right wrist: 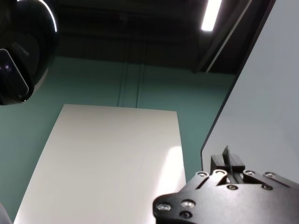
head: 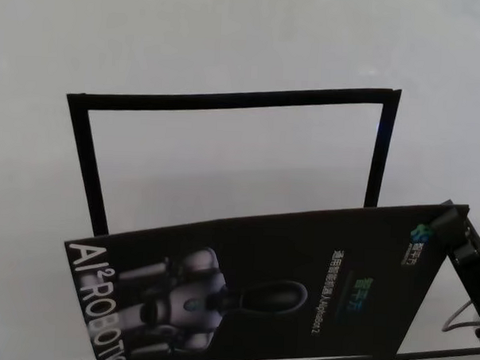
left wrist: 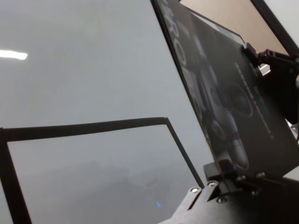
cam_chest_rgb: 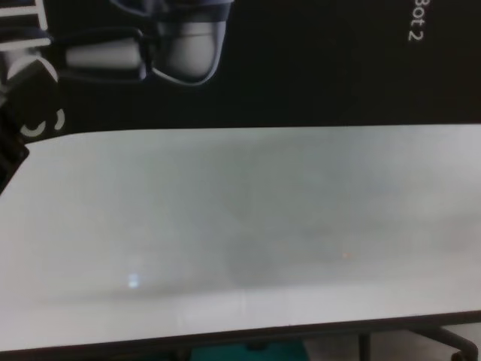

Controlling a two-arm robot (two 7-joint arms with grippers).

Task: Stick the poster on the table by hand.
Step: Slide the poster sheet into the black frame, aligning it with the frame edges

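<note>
Overhead, the poster is held up off the table, a glossy black sheet with its near edge raised and its face turned up toward the head camera. It spans the lower part of the head view, with the silver-grey robot picture toward the robot's left and the white lettering running down the left short edge. On the white tabletop beyond it lies a rectangular outline of black tape, three sides of which show; the poster's far edge crosses the frame's two side strips. The right gripper sits at the poster's far right corner, its black fingers pinched on the sheet's edge; in the right wrist view the same gripper has its jaws drawn narrow on the thin edge of the sheet, whose pale back side fills that side of the picture. The left gripper appears in the left wrist view with its fingers closed on the poster's near edge, the sheet rising steeply away from it above the tape outline, and the right gripper shows farther off at the opposite edge. From the chest camera the poster hangs across the top of the picture just above the white table, the robot picture and part of the lettering showing, with the left gripper at its left edge.
</note>
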